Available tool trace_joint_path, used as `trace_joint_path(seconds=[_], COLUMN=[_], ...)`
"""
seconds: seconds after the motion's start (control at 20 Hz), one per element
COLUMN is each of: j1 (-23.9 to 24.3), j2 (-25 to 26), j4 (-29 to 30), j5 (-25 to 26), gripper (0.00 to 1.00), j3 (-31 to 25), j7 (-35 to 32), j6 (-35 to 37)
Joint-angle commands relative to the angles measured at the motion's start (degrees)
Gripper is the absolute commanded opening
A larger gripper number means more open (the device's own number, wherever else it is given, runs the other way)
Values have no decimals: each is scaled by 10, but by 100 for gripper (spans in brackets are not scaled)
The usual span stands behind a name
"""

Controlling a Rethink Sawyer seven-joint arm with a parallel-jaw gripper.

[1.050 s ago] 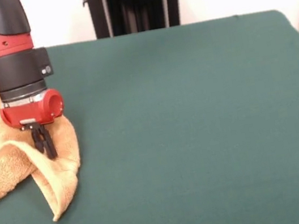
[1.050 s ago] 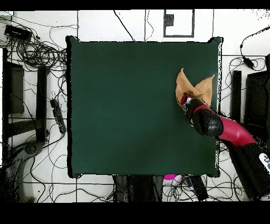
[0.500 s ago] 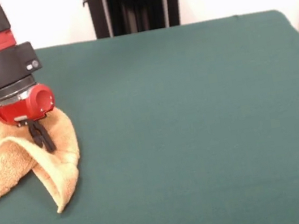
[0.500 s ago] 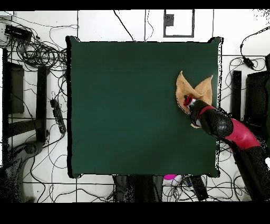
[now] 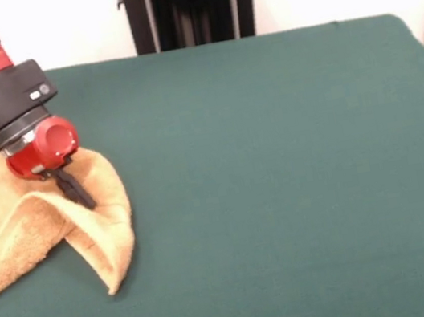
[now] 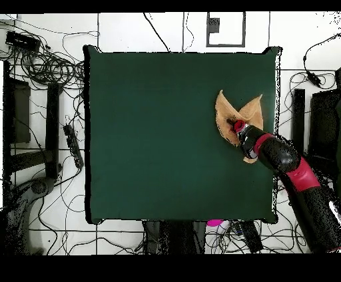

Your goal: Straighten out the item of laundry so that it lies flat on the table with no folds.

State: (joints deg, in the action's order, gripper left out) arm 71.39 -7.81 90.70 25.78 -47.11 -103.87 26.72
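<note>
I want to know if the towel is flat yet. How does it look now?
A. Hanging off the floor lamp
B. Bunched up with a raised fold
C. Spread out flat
B: the towel rises in a peaked fold where the gripper meets it, with two flaps spreading on the table.

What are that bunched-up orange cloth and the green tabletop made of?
The orange-tan towel looks like soft terry cloth: its surface is nubby and matte, and it drapes in thick, rounded folds under the gripper. The table seems covered in plain dark green fabric, smooth and without shine; what lies beneath is hidden.
</note>
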Motion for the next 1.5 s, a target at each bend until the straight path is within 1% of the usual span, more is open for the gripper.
trace_joint_path(seconds=[0.05, 0.2, 0.4, 0.5, 0.6, 0.7, 0.9, 1.0, 1.15, 1.2, 1.3, 1.35, 1.4, 1.45, 1.5], j1=[-36, -31, -26, -27, -27, -25, -22, -22, -30, -35, -53, -73, -96, -111, -104], j2=[76, 85, 89, 97, 101, 98, 79, 83, 86, 91, 115, 139, 175, 194, 217], j4=[34, 43, 68, 69, 79, 90, 112, 120, 115, 100, 48, -14, -104, -168, -193], j5=[-19, -32, -82, -103, -135, -153, -175, -196, -223, -223, -217, -191, -146, -92, -47], gripper=[0, 0, 0, 0, 0, 0, 0, 0, 0, 0, 0, 0, 0, 0, 0], j3=[-73, -88, -110, -123, -134, -144, -162, -170, -180, -173, -140, -108, -80, -70, -80], j7=[167, 159, 114, 106, 80, 61, 34, 21, 17, 30, 73, 127, 217, 291, 339], j6=[136, 158, 211, 235, 262, 274, 284, 299, 326, 340, 383, 402, 404, 381, 310])
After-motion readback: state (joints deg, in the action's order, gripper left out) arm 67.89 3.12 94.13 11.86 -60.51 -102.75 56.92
